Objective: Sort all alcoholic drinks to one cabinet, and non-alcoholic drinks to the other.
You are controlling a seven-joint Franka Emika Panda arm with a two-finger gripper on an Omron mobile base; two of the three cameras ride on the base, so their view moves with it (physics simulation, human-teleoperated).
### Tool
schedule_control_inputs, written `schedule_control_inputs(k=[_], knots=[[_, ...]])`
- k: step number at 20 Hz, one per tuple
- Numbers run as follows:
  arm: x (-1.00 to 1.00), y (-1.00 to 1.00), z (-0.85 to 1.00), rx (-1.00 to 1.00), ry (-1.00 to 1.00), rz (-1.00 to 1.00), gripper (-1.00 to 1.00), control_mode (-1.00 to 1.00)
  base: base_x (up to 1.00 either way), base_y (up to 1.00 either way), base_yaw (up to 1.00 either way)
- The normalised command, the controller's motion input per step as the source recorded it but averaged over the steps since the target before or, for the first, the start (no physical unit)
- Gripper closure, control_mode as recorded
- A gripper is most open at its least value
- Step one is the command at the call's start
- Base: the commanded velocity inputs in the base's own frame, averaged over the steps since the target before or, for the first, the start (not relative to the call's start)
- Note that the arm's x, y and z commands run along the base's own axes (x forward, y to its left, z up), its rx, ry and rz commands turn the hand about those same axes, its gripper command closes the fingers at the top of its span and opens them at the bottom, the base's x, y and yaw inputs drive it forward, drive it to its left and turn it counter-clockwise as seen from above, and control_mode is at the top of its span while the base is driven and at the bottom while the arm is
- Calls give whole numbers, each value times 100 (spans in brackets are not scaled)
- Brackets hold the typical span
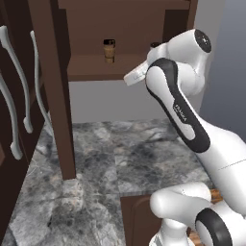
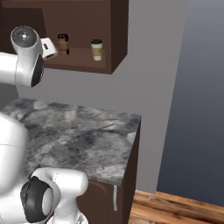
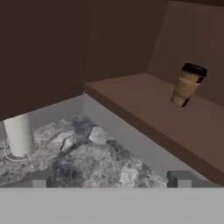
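A: The gripper (image 3: 109,179) is spread wide, holding nothing, just outside the open wall cabinet (image 3: 144,105)

B: Both coffee cups (image 2: 96,49) stand upright on its shelf. I'd back straight out, level, clear of the cabinet door (image 1: 55,91), then fetch the bottles

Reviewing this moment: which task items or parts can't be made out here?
- Second coffee cup, left base view: mostly behind the arm.
- Cabinet upper shelves, right base view: cut off by top edge.
- Gripper, hand view: just the tips show, spread apart.
- Bottles: not located.
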Motion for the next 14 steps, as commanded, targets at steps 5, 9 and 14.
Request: schedule_control_inputs(k=[5,9,14], knots=[[-29,-10,0,-14,-14,-5,-100,-100,0,0,0],[-18,-20,0,-10,-16,-8,-100,-100,0,0,0],[-18,-27,-2,-5,-11,-11,-100,-100,0,0,0]])
